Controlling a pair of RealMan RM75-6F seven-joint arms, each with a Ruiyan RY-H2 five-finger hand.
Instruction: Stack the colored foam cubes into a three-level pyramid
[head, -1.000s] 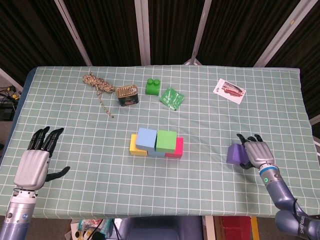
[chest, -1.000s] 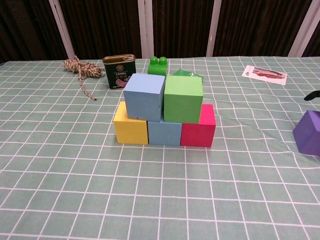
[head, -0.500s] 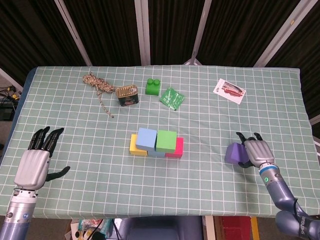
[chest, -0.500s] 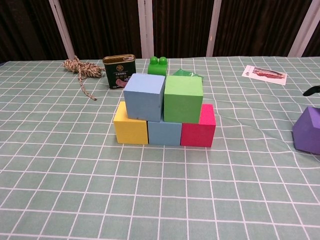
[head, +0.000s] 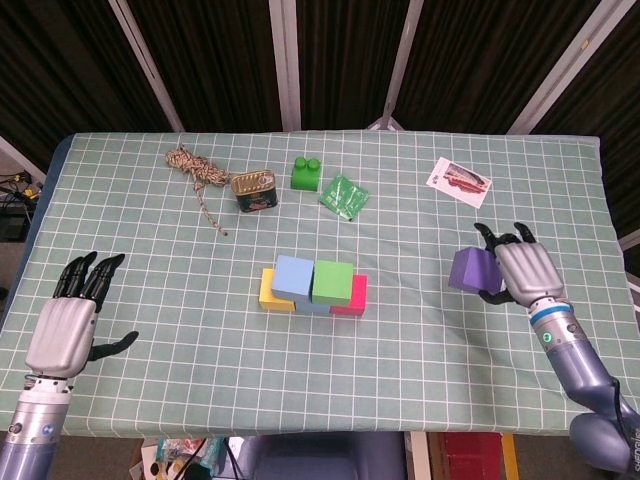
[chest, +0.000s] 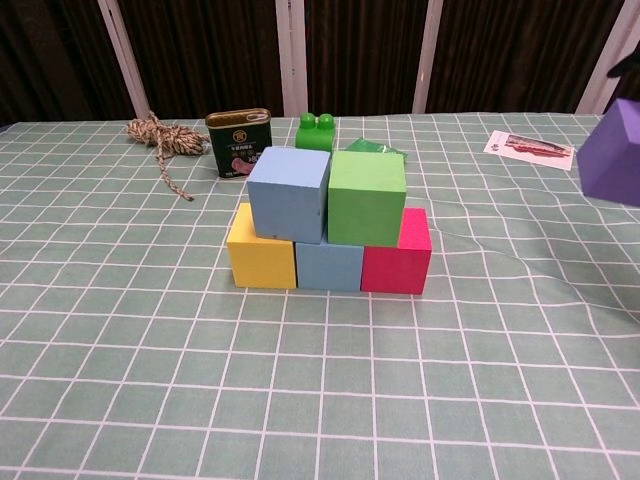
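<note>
On the right side of the table (head: 150, 380), the right hand (head: 524, 272) gripped the purple cube (head: 469, 270) with its fingers wrapped around it, and the chest view showed this cube clearly above the cloth, at the right edge of the frame. Near the middle of the table stood the unfinished pyramid: a yellow cube (chest: 261, 256), a blue cube (chest: 329, 265) and a red cube (chest: 397, 257) formed the lower row, side by side and touching. Upon them rested a light blue cube (chest: 288, 194) and a green cube (chest: 366, 197), also touching each other. Nothing stood on these two. The left hand (head: 66, 327) was near the front left corner, well apart from the cubes, holding nothing, its fingers straight and the thumb spread to the side.
</note>
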